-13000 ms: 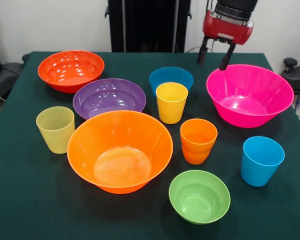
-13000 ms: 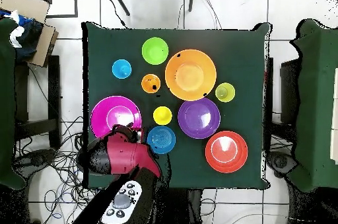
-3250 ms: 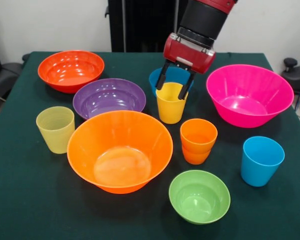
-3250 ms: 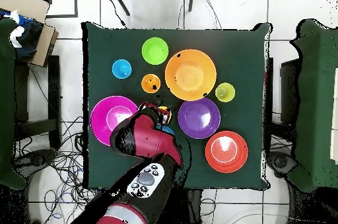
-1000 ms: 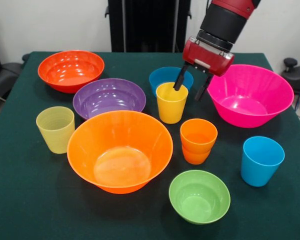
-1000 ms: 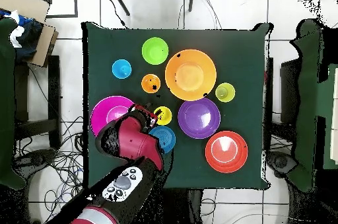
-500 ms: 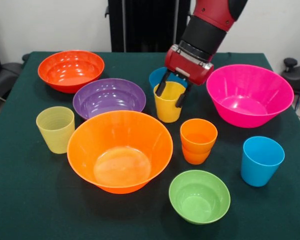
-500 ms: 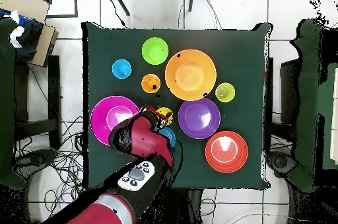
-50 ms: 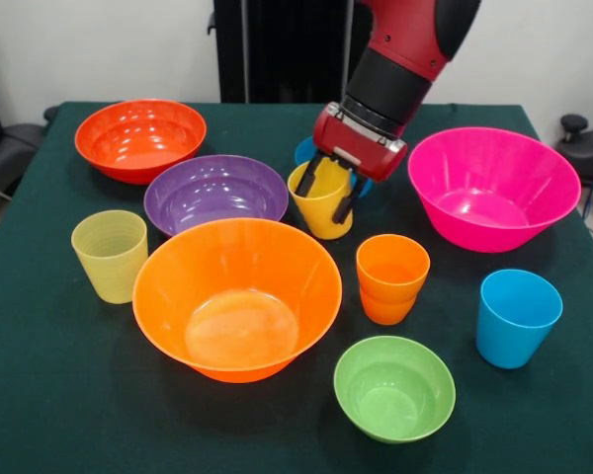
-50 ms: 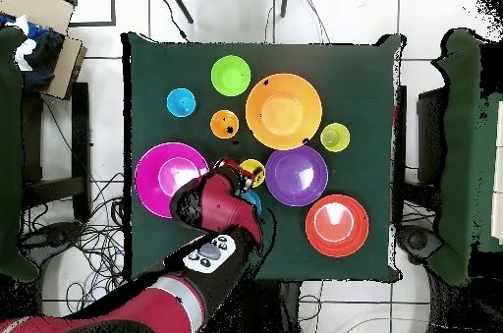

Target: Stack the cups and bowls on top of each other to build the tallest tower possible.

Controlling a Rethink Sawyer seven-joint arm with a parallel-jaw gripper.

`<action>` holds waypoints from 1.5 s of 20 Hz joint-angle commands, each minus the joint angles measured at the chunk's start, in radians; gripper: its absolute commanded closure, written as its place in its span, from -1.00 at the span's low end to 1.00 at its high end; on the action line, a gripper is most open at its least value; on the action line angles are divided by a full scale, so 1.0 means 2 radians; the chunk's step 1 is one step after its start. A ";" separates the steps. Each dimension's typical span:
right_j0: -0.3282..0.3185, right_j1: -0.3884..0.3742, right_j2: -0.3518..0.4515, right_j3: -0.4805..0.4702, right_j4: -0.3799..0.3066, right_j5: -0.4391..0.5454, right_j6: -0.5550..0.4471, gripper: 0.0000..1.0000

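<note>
My claw [image 9: 328,195] straddles the yellow cup [image 9: 319,201], one finger inside the rim, one outside; whether it pinches the wall I cannot tell; cup tilted, leaning toward the purple bowl [image 9: 215,192]; blue bowl [image 9: 307,151] just behind, mostly hidden; pink bowl [image 9: 492,187] beside; large orange bowl [image 9: 237,297] nearer front; nothing stacked yet.

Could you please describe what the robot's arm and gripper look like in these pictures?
The arm is a thick, rounded tube with a glossy red shell and a black cylindrical wrist section. It ends in a boxy red gripper body carrying two thin black fingers. From overhead, a pale grey oval panel with dark round buttons sits on the red arm. Loose cables are visible on the floor.
</note>
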 commanded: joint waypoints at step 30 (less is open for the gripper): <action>0.042 -0.013 0.029 -0.025 0.044 0.068 0.072 -1.00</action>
